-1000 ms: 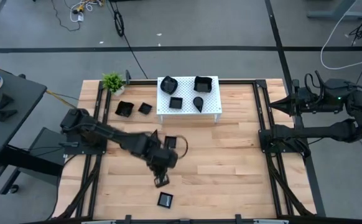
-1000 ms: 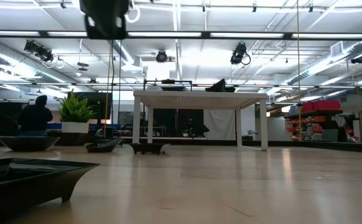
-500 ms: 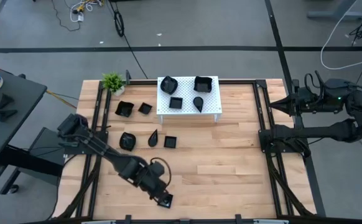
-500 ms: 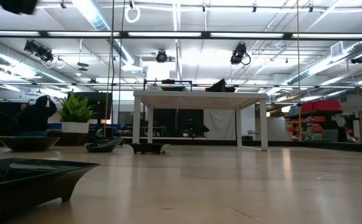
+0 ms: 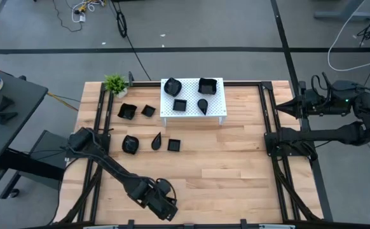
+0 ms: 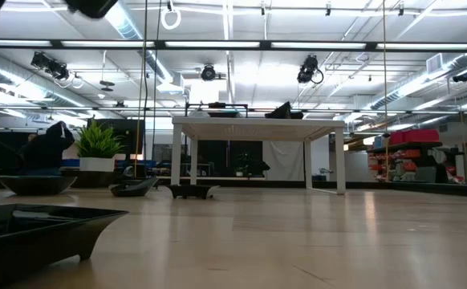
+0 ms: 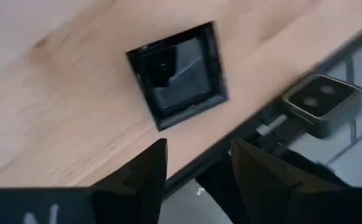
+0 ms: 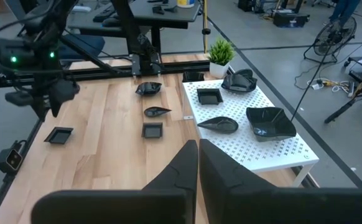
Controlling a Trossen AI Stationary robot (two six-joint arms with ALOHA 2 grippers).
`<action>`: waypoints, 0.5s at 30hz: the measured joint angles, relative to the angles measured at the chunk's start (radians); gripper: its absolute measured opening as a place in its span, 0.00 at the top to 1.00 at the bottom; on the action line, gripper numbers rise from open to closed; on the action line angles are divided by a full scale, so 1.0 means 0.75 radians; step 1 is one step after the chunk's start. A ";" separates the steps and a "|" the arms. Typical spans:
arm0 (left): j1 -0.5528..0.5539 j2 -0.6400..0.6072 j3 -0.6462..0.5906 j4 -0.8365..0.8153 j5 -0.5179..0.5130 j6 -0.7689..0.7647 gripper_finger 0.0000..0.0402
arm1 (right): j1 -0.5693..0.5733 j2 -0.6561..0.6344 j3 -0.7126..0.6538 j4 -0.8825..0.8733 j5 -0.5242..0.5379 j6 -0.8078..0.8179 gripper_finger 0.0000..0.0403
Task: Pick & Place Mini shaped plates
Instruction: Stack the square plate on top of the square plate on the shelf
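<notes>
Small glossy black mini shaped plates lie on the wooden table. A square plate rests flat by the near edge, also seen in the right wrist view. My left gripper hovers open just over it, fingers short of it, and covers it in the high view. Three plates sit mid-table and two at the far left. Several plates rest on the white stand. My right gripper is shut and raised at the right side, holding nothing.
A small green plant stands at the far left corner. Black frame rails run along both sides of the table. A small camera box sits just past the near edge. Bare wood lies between the stand and the near edge.
My left gripper has swung from the middle of the table toward the near edge and sunk lower, ending over the square plate there. The arm has cleared the three mid-table plates, which now show. No plate has moved.
</notes>
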 joint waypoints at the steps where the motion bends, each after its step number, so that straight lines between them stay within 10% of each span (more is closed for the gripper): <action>1: -0.003 0.013 0.000 -0.001 -0.001 -0.018 0.53 | 0.000 0.000 0.000 0.000 0.000 0.000 0.95; 15: 0.010 0.082 -0.060 0.031 -0.040 -0.081 0.54 | 0.000 0.000 0.000 0.000 0.000 0.000 0.95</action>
